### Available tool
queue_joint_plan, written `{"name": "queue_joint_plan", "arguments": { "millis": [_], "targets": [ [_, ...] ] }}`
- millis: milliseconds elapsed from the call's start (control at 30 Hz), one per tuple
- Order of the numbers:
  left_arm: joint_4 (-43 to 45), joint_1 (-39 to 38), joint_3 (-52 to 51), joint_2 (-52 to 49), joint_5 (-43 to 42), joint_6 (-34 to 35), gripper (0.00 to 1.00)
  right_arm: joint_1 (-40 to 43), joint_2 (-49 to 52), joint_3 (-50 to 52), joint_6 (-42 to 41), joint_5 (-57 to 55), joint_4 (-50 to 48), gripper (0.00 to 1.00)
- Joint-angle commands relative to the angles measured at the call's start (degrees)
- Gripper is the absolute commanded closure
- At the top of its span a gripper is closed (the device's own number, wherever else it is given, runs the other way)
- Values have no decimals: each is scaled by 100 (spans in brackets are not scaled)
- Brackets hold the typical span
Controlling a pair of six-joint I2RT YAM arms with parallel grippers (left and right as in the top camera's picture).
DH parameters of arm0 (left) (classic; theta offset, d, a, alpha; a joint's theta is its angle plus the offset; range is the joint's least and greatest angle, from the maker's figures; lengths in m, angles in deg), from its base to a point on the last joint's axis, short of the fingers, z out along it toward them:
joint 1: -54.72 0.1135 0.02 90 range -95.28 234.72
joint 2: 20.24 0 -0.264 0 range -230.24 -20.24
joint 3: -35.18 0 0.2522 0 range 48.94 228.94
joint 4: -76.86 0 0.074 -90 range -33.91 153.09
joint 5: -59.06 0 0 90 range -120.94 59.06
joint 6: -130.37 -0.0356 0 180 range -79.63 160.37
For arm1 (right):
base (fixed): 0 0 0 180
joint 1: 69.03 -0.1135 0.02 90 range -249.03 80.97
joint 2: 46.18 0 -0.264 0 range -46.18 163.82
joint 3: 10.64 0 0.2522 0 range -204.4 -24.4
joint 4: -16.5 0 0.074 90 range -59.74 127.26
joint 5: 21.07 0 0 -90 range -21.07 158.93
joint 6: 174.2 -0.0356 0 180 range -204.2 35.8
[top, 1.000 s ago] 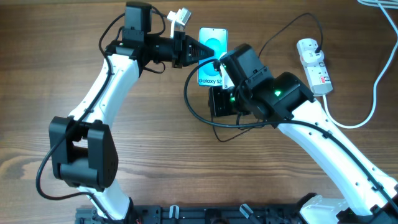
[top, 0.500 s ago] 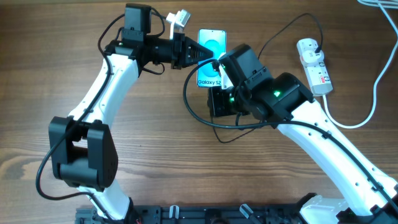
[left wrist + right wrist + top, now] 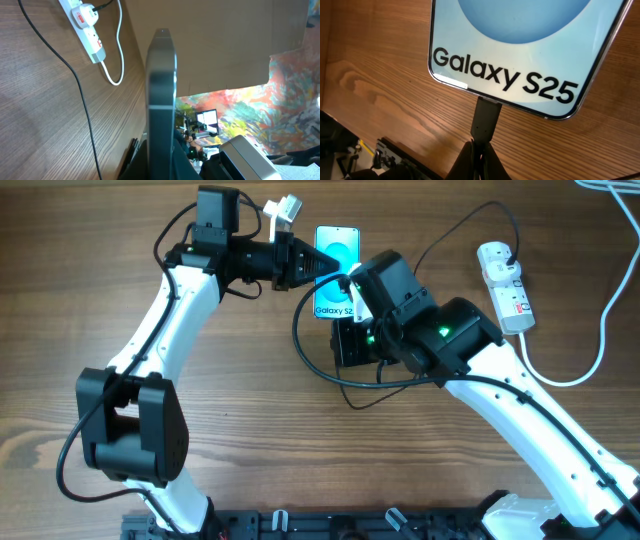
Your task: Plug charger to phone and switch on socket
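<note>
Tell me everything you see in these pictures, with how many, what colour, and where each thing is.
phone: one, cyan screen, far middle of the table, in the left gripper
charger: one, black, connector at the phone's bottom edge
socket: one, white with red marks, far right
white cord: one, white, curving away from the socket
table: one, brown wood, under everything
left gripper: one, black, closed on the phone
right gripper: one, black, closed on the charger's connector
</note>
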Motion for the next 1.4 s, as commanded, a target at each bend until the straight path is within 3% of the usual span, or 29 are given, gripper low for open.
{"name": "queue_joint_plan", "arguments": {
  "millis": [0,167,533,1367],
  "targets": [
    [-155,-164,0,186,-420,-273,95,103,-22,-146,22,-409,-348,95],
    [-284,-212,0,186,-420,-575,96,136,-22,-146,20,-409,-343,95],
    [-330,-227,0,186,-833,-540,96,184,-22,-146,24,-413,-503,95],
    [-328,-225,0,186,-826,-531,96,254,-94,-372,44,-431,-568,89]
  ]
}}
